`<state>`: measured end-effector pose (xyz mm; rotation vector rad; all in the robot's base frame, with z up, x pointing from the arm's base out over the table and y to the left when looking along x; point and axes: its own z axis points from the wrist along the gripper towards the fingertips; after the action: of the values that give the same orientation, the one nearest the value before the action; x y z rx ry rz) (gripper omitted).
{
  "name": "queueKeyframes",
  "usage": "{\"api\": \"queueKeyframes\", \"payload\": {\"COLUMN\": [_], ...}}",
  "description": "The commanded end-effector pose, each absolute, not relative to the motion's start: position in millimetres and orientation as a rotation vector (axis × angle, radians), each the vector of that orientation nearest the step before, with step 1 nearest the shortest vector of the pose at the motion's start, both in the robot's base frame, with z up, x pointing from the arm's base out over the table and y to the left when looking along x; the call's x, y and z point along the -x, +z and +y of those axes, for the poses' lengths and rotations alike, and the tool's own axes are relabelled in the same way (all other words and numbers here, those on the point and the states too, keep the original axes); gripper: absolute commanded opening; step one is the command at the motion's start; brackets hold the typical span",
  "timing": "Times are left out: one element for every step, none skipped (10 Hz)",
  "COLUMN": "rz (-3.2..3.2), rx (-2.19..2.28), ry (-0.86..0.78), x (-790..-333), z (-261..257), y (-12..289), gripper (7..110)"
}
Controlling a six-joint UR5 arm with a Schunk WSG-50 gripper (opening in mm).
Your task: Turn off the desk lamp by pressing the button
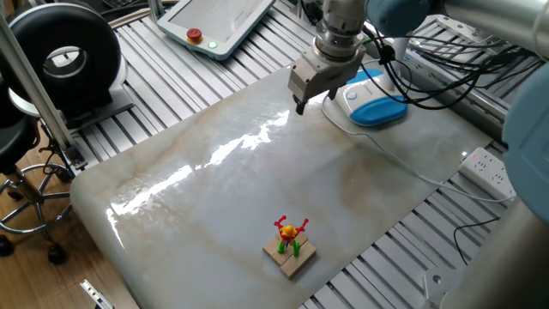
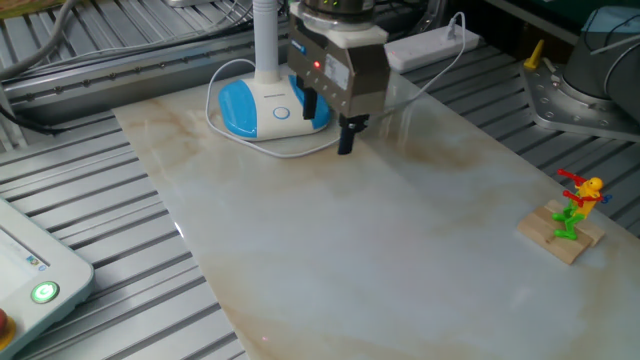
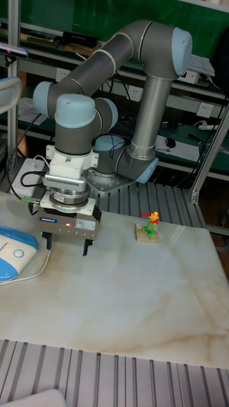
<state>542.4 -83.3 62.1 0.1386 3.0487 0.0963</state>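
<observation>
I've got the gripper [image 3: 67, 245] hanging above the marble tabletop [image 1: 257, 189], off the desk lamp [image 2: 262, 105] and just beside its base, on the side toward the open middle of the slab; tall fixed view shows the two dark fingers [image 3: 86, 247] spread w/ a clear gap, nothing between them, tips not touching the surface as far as I can see. Lamp sits near the far edge of the slab, oval base half white, half sky-blue, slim white neck upright, thin cord [image 1: 403, 163] looping round the base & trailing across the slab toward the power strip [image 1: 482, 168]. The button [image 2: 282, 113] is a small pale pad on the white half w/ a ringed mark, uncovered, gripper not over it. Small toy figure on a wood block [image 1: 290, 240] stands well apart near the opposite edge. Red LED lit on the gripper body. Can't tell from here if the lamp is lit
</observation>
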Motion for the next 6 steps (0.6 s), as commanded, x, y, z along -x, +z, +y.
{"api": "queueKeyframes", "payload": {"rz": [3.044, 3.042, 3.066, 3.094, 3.102, 3.077], "rx": [-0.130, -0.117, -0.060, -0.015, 0.009, 0.068], "ry": [0.138, 0.154, 0.086, 0.026, 0.018, 0.004], "x": [-541, -541, -538, -533, -533, -539], "z": [-64, -60, -69, -78, -79, -82], "y": [74, 75, 72, 70, 68, 68], "gripper": [88, 88, 88, 88, 88, 88]}}
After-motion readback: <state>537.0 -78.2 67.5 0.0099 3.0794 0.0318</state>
